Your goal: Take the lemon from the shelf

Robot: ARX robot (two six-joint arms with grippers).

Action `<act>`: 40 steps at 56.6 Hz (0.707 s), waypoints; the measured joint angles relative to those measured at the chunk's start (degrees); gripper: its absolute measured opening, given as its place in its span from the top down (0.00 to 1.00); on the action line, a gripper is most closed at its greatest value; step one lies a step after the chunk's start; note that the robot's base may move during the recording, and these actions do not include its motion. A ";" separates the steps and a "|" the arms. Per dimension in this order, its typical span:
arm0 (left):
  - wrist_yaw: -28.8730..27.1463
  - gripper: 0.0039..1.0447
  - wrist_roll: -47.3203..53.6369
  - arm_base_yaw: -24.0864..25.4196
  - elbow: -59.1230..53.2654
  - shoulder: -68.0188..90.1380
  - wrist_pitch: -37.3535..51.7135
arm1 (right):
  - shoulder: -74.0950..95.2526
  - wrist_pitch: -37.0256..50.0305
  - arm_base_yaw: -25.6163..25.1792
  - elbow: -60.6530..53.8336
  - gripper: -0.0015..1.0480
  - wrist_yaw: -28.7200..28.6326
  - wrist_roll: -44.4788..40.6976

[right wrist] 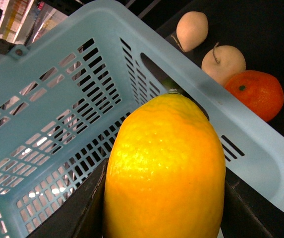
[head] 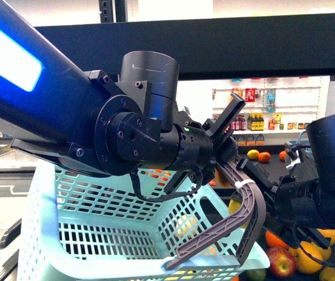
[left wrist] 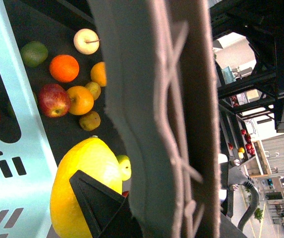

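Observation:
My right gripper [right wrist: 166, 198] is shut on the lemon [right wrist: 166, 168], a big bright yellow oval held between the black fingers [right wrist: 77, 213]. It hangs right at the rim of the light blue basket [right wrist: 57, 99]. In the front view only a yellow patch of the lemon [head: 235, 207] shows behind the grey basket handle [head: 243, 205]. My left gripper [head: 225, 146] is shut on that handle, which fills the left wrist view [left wrist: 166, 124], with the lemon [left wrist: 82, 183] beside it. The shelf's black tray [right wrist: 260, 29] lies below with loose fruit on it.
On the tray lie an orange [right wrist: 258, 91], two pale apples [right wrist: 223, 62], a red apple [left wrist: 54, 99] and more oranges [left wrist: 64, 68]. A black shelf beam [head: 214, 47] runs overhead. My left arm [head: 68, 105] blocks much of the front view. White shelves of bottles [head: 255, 120] stand far behind.

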 joint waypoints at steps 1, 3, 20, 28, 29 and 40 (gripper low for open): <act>0.13 0.94 -0.02 -0.07 -0.02 0.00 0.00 | -0.07 0.07 -0.13 -0.11 0.49 -0.20 0.09; 0.35 0.94 -0.07 -0.20 0.00 0.00 0.00 | -0.39 0.55 -0.68 -0.66 0.49 -1.03 0.37; 1.84 0.94 -1.36 -0.85 0.02 -0.11 0.07 | -3.17 5.38 -7.89 -6.32 0.49 -3.74 9.33; 1.86 0.94 -1.70 -0.96 0.02 -0.11 0.07 | -4.83 5.88 -8.66 -6.93 0.49 -4.00 11.76; 1.86 0.94 -1.70 -0.96 0.02 -0.11 0.07 | -4.85 5.88 -8.57 -6.93 0.49 -4.02 11.80; 1.66 0.94 -1.84 -1.01 0.02 -0.11 0.07 | -3.34 6.64 -6.67 -6.95 0.49 -3.98 12.96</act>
